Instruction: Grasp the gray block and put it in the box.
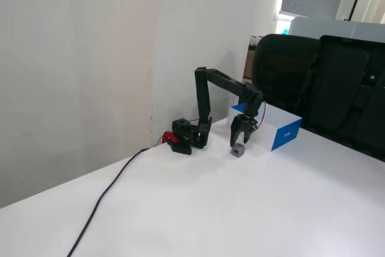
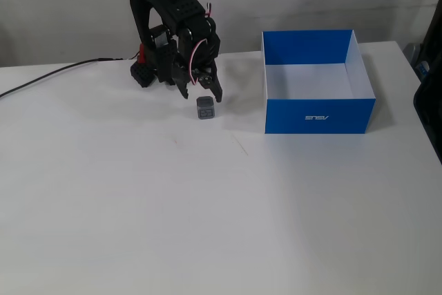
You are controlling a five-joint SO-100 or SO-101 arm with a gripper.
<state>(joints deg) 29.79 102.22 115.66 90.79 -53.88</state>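
Observation:
The gray block is a tiny dull-gray cube on the white table; it also shows in the other fixed view, left of the box. The box is a shallow tray with blue outer sides and a white inside; it also shows in a fixed view, behind and right of the arm. My black gripper points down just above the block, its fingers spread to either side of the block's top; it also shows in a fixed view. The gripper is open and holds nothing.
The arm's base stands near the wall with a red part beside it. A black cable runs across the table to the front left. A black office chair stands behind the table's right edge.

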